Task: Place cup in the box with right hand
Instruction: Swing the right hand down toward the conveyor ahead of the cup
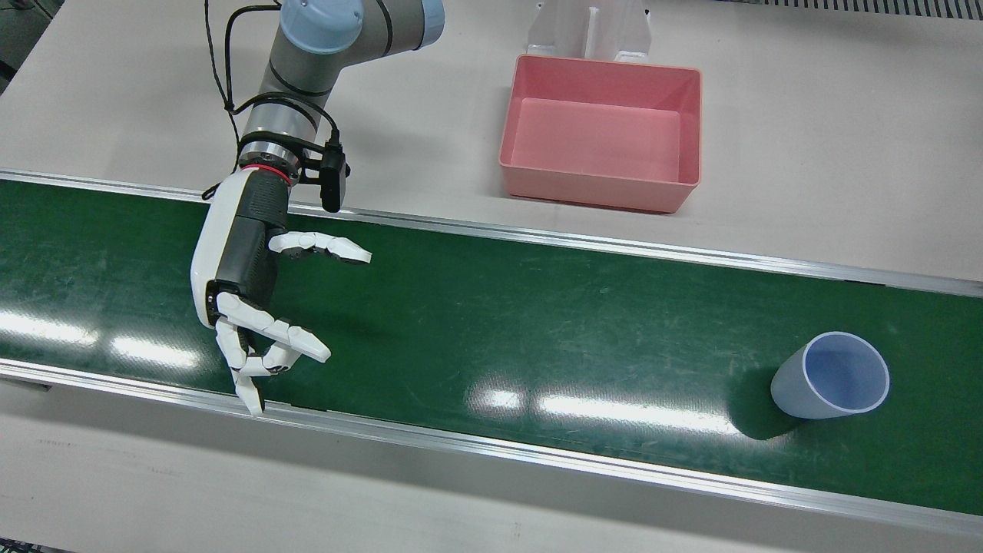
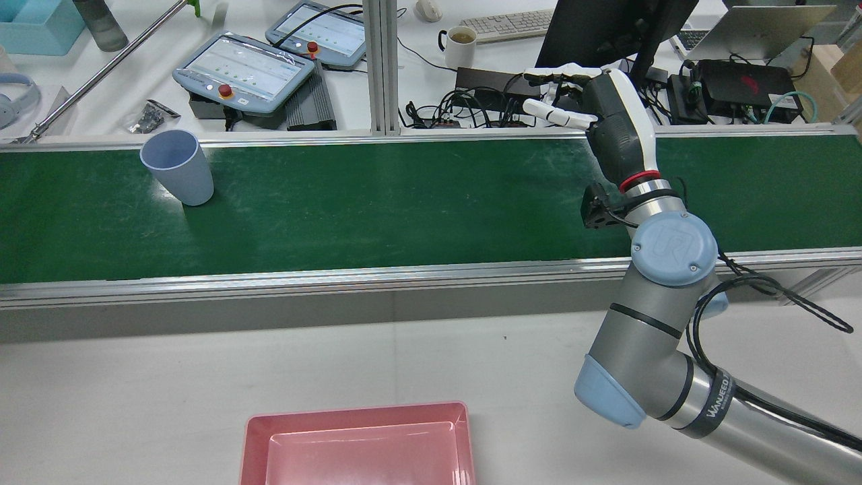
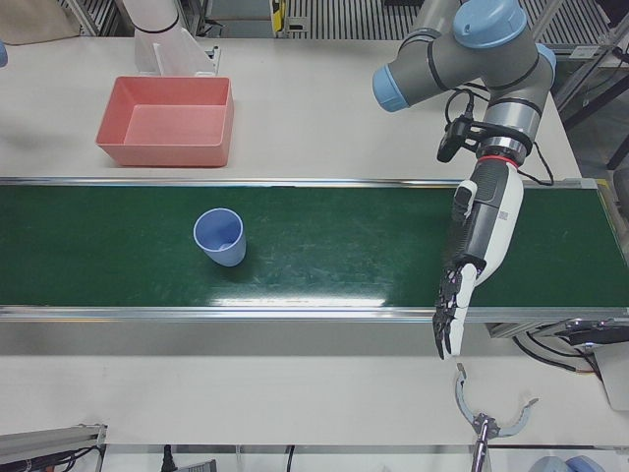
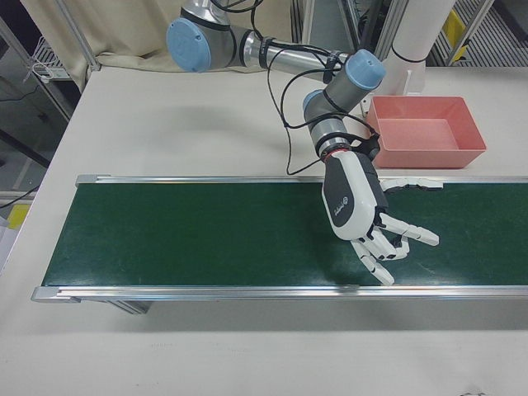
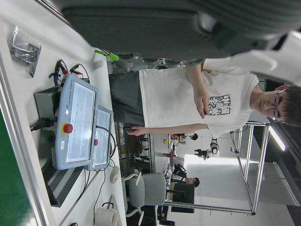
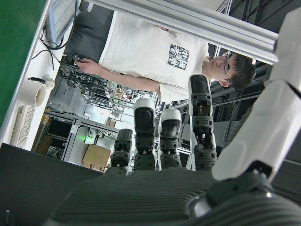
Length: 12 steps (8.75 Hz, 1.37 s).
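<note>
A pale blue cup [image 1: 833, 376] [image 2: 176, 166] [image 3: 220, 237] stands upright on the green conveyor belt [image 1: 537, 322]. The empty pink box [image 1: 599, 192] [image 2: 357, 412] [image 3: 162, 152] [image 4: 429, 157] sits on the white table behind the belt. My right hand [image 1: 261, 307] [image 2: 606, 114] [image 4: 371, 219] hovers over the belt far from the cup, open, fingers spread, holding nothing. My left hand [image 3: 472, 246] hangs over the belt's other end, fingers straight and apart, empty. The cup lies between the two hands.
Aluminium rails edge the belt [image 2: 404, 269]. A white pedestal [image 1: 591, 31] stands just behind the box. Beyond the belt are teach pendants [image 2: 242, 67], cables, a monitor, a mug [image 2: 461, 44] and a person [image 5: 188, 99] standing at the desk.
</note>
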### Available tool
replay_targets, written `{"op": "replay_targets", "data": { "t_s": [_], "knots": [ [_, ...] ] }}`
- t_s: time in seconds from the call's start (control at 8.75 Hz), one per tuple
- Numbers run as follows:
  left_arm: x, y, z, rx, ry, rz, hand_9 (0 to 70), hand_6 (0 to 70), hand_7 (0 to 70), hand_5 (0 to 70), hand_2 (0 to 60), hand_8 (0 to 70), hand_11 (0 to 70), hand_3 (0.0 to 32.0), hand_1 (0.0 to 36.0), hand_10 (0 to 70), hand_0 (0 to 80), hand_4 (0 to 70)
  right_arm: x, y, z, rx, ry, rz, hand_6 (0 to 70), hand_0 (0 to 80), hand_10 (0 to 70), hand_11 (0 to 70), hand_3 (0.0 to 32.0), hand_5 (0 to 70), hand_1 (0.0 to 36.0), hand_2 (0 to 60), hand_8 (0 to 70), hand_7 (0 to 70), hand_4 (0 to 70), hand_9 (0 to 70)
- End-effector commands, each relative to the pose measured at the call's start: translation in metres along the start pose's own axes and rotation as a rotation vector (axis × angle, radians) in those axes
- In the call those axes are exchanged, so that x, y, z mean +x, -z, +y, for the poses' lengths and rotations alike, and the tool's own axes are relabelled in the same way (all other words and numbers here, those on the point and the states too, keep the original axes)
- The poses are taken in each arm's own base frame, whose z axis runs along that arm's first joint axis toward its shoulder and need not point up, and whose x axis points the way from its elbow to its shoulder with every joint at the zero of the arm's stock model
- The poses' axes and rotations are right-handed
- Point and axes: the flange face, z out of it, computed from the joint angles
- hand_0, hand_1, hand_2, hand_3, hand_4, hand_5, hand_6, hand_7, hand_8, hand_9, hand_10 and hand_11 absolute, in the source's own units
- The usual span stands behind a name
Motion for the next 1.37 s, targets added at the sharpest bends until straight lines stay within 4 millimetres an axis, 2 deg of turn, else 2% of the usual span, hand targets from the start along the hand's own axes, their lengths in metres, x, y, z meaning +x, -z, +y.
{"op": "replay_targets", "data": {
  "t_s": [0.0,0.23,0.57,0.69,0.91,1.03,1.14,1.26],
  "knots": [
    [0.000,0.000,0.000,0.000,0.000,-0.001,0.0,0.0,0.0,0.0,0.0,0.0,0.0,0.0,0.0,0.0,0.0,0.0,0.039,-0.002,0.016,0.021,0.019,0.004,32.2,41.6,13.1,18.5,0.0,4.0,7.4,15.0,36.6,70.0,41.4,61.0],
    [0.000,0.000,0.000,0.000,0.000,0.001,0.0,0.0,0.0,0.0,0.0,0.0,0.0,0.0,0.0,0.0,0.0,0.0,0.046,-0.012,0.035,0.012,0.008,0.002,32.3,37.3,15.2,21.4,0.0,3.7,4.9,14.2,37.3,70.0,36.6,61.9],
    [0.000,0.000,0.000,0.000,0.000,-0.001,0.0,0.0,0.0,0.0,0.0,0.0,0.0,0.0,0.0,0.0,0.0,0.0,0.066,-0.007,0.032,0.018,0.029,0.040,32.0,29.2,14.3,19.9,0.0,3.0,3.3,15.4,36.9,70.0,37.9,61.5],
    [0.000,0.000,0.000,0.000,0.000,-0.001,0.0,0.0,0.0,0.0,0.0,0.0,0.0,0.0,0.0,0.0,0.0,0.0,0.068,-0.005,0.033,0.014,0.026,0.045,32.1,28.7,14.7,20.7,0.0,3.3,3.8,16.2,37.1,70.0,34.0,61.8],
    [0.000,0.000,-0.001,0.000,0.001,0.001,0.0,0.0,0.0,0.0,0.0,0.0,0.0,0.0,0.0,0.0,0.0,0.0,0.068,-0.002,0.035,0.007,0.018,0.051,32.3,22.3,16.6,23.4,0.0,3.5,2.6,15.5,37.7,70.0,28.8,62.4],
    [0.000,0.000,-0.001,0.000,0.000,-0.001,0.0,0.0,0.0,0.0,0.0,0.0,0.0,0.0,0.0,0.0,0.0,0.0,0.071,-0.002,0.036,-0.020,0.017,0.104,32.7,33.9,17.4,25.0,0.0,4.7,5.9,17.2,37.6,70.0,23.7,62.2],
    [0.000,0.000,-0.001,0.000,0.000,-0.001,0.0,0.0,0.0,0.0,0.0,0.0,0.0,0.0,0.0,0.0,0.0,0.0,0.072,0.003,0.025,-0.017,0.026,0.122,33.3,45.6,17.4,25.7,0.0,6.7,11.6,14.5,37.4,70.0,19.0,61.5],
    [0.000,0.000,-0.001,0.000,0.000,0.001,0.0,0.0,0.0,0.0,0.0,0.0,0.0,0.0,0.0,0.0,0.0,0.0,0.067,0.009,0.012,-0.011,0.032,0.123,32.0,44.5,15.7,23.0,0.0,5.9,9.4,8.8,35.6,70.0,17.9,59.8]
  ]
}}
